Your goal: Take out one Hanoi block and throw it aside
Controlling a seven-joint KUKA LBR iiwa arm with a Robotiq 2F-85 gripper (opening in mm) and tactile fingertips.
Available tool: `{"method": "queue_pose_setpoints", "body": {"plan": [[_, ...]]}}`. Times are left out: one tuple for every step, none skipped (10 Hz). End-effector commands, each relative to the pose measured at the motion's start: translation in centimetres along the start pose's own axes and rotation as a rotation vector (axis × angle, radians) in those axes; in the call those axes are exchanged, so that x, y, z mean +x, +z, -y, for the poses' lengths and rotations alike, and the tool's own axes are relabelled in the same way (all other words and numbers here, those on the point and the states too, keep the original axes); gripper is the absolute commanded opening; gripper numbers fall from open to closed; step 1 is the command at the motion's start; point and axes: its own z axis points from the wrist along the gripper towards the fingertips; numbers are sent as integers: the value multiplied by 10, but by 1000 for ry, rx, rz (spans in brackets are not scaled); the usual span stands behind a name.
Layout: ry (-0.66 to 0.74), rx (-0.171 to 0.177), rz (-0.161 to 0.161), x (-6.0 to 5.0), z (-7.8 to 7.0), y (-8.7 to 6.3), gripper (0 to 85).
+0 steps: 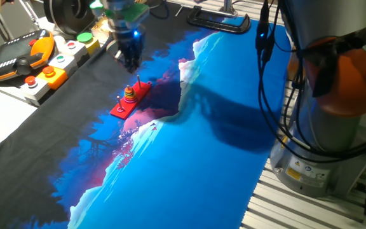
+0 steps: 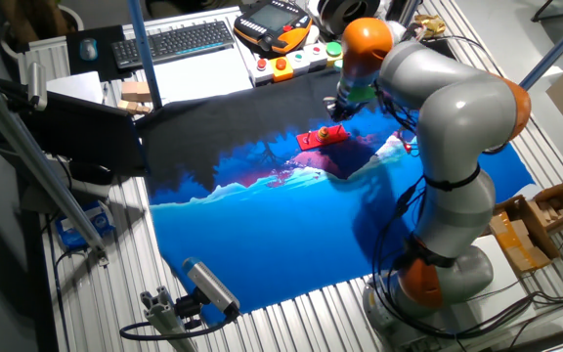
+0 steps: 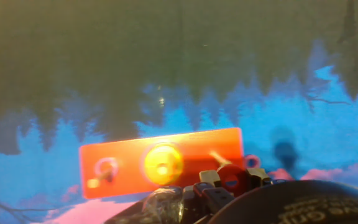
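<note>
In the hand view the gripper pinches the Hanoi block, a tiny red ring that sits between the fingertips at the lower edge of the picture. It hangs above the right end of the red pegged base. Left of it a stack of rings with yellow on top sits on the middle peg. The base lies on a blue and black printed cloth. A control pendant rests beyond the cloth.

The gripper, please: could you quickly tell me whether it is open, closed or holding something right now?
Gripper: closed on the small red Hanoi block, held above the red base.
</note>
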Motion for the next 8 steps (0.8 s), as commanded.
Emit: {"method": "queue_pose_setpoints", "body": {"plan": [[-4, -3, 0, 0, 10, 2, 7], [-7, -4, 4, 1, 19, 4, 7], [-7, -5, 6, 3, 27, 7, 7], [-7, -5, 6, 4, 33, 11, 7], [-13, -9, 8, 6, 40, 17, 7], [-22, -13, 13, 6, 45, 24, 7], [-26, -20, 14, 2, 48, 31, 7], [-30, -30, 11, -3, 50, 37, 7]]}}
